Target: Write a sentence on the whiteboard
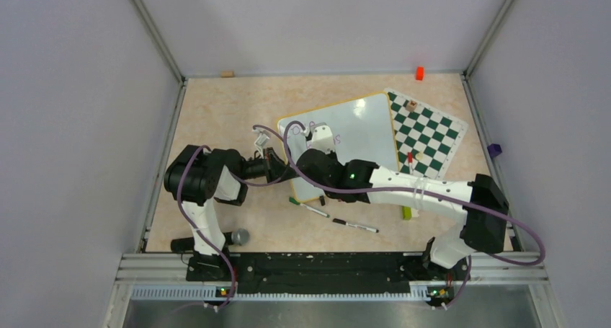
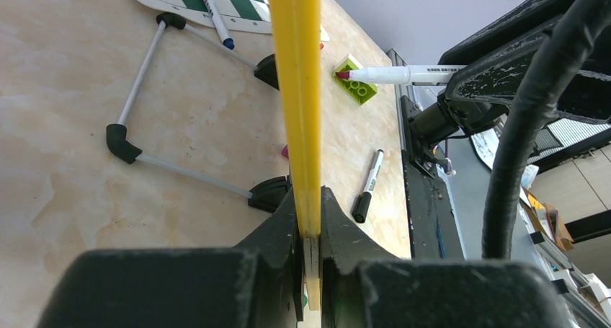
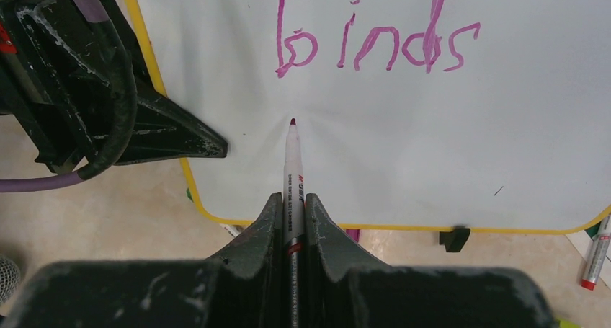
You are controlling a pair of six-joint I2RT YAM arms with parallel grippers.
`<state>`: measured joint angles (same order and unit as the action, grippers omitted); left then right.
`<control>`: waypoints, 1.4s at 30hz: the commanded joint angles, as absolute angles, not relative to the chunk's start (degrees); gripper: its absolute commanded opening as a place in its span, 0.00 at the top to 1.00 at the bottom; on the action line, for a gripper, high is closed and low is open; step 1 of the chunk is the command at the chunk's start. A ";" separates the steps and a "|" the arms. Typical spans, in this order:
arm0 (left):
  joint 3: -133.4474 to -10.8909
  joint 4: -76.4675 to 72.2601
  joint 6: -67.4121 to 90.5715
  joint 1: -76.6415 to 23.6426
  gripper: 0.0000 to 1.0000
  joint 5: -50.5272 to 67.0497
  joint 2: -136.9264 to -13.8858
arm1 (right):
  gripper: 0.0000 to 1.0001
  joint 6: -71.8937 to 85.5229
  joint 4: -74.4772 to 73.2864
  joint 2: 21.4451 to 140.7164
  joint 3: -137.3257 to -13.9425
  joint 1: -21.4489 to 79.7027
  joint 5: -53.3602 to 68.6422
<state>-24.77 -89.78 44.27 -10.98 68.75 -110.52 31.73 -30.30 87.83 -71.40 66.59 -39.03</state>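
Top: whiteboard (image 1: 364, 122) skewed mid-bench (image 1: 216, 112), chess mat (image 1: 432, 130) just right of it. Left claw (image 1: 274, 166) at its left edge, right claw (image 1: 322, 137) over it.
Left wrist: left claw clamped on the board's yellow frame.
Right wrist: right claw gripping marker (image 3: 292, 166), tip just off board surface below sentence (image 3: 375, 43) word "binds".

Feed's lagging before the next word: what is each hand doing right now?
Left hand: closed, gripping the whiteboard by its yellow edge.
Right hand: closed on a marker.
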 commanded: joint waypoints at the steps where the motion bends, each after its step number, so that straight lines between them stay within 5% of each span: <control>1: -24.30 -92.80 40.76 -12.83 1.00 74.94 -111.94 | 1.00 31.78 -30.29 87.71 -74.90 65.44 -38.44; 42: -24.26 -92.81 40.95 -12.82 1.00 74.93 -111.76 | 1.00 31.73 -30.32 88.15 -71.86 61.88 -33.84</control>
